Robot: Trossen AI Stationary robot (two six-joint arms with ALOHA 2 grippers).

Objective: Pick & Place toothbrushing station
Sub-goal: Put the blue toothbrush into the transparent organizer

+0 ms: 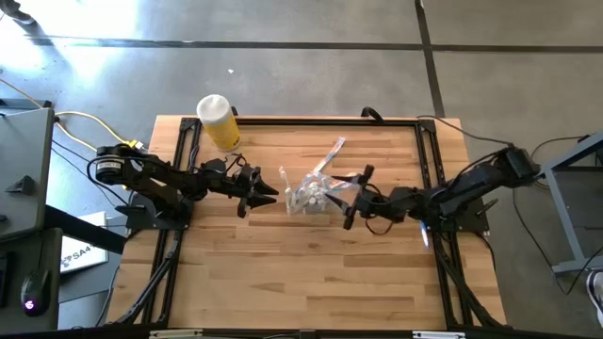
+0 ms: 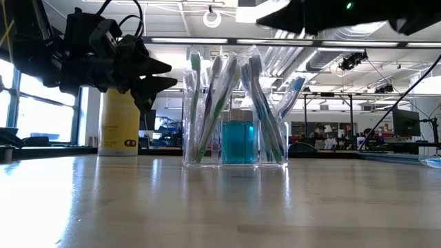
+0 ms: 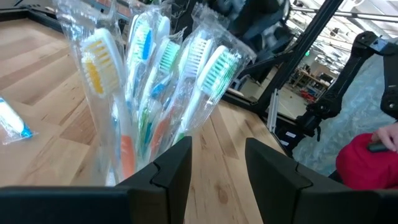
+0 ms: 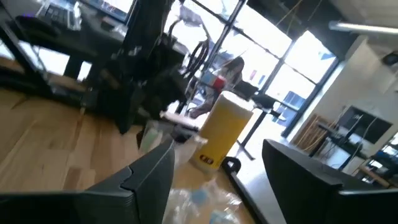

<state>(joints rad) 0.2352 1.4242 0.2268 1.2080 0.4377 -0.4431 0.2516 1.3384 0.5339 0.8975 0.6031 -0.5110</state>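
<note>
Now both arms raised, left claw (image 1: 268,193) and right claw (image 1: 356,198) open, empty, flanking container (image 1: 308,198)

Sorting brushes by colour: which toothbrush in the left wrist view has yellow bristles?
The wrapped toothbrush at the edge of the bunch; the others show blue, green or white bristles.

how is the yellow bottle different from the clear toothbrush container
The yellow bottle is opaque and sealed with a white cap; the clear container is see-through and open-topped, with wrapped toothbrushes sticking out. The bottle stands at the table's far edge, the container mid-table between both grippers. Both stand upright.
</note>
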